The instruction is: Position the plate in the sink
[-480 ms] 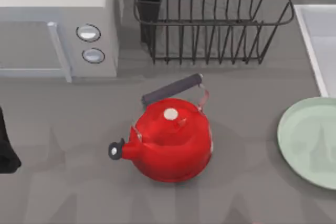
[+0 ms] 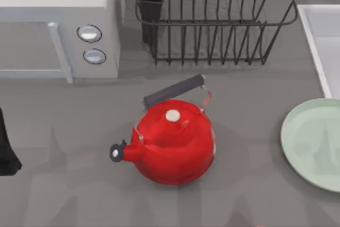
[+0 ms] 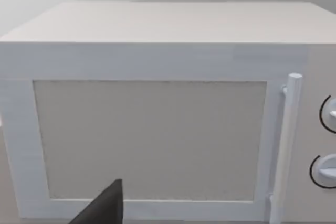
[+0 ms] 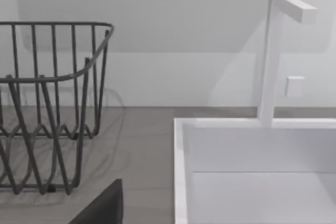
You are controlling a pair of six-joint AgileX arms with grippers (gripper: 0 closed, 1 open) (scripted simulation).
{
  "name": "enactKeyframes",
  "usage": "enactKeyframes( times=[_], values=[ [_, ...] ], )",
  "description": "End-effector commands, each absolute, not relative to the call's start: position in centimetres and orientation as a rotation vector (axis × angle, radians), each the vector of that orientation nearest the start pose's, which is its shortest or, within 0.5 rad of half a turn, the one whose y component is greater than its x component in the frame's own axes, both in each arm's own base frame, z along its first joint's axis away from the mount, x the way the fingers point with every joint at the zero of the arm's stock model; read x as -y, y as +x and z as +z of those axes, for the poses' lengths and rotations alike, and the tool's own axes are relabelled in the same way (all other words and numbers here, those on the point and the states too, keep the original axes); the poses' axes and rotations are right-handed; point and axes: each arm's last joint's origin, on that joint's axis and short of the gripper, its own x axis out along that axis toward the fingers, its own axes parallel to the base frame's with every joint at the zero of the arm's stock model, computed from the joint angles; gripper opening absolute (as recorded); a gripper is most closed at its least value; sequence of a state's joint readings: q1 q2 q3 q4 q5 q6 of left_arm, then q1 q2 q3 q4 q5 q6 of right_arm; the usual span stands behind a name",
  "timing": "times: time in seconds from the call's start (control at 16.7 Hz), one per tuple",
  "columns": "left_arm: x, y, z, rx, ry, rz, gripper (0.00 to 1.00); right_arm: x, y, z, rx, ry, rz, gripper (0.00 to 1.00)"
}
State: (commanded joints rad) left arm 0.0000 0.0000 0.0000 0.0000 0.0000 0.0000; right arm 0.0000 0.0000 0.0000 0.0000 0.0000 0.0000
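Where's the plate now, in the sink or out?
Out. The plate lies flat on the counter at the right edge, just in front of the sink.

pale mint-green plate (image 2: 313,144), grey-white sink (image 2: 324,41), red kettle (image 2: 174,143), black dish rack (image 2: 212,17)

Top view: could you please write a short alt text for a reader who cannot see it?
A red kettle with a dark handle stands mid-table, and a pale green plate lies flat at the right edge, just in front of the white sink. Behind stand a black wire dish rack and, at left, a white microwave.
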Motion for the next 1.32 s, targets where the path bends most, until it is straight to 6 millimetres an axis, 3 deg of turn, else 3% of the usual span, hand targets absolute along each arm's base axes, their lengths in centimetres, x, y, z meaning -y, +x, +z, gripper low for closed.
enactKeyframes(
  times=[0.96, 1.14, 1.32],
  values=[
    [0.1, 10.6, 16.0, 0.000, 0.000, 0.000, 1.00, 0.1, 10.6, 16.0, 0.000, 0.000, 0.000, 1.00],
    [0.1, 10.6, 16.0, 0.000, 0.000, 0.000, 1.00, -0.1, 10.6, 17.1, -0.053, 0.017, 0.017, 1.00],
    [0.1, 10.6, 16.0, 0.000, 0.000, 0.000, 1.00, -0.5, 11.2, 19.4, -0.189, 0.051, 0.050, 1.00]
  ],
)
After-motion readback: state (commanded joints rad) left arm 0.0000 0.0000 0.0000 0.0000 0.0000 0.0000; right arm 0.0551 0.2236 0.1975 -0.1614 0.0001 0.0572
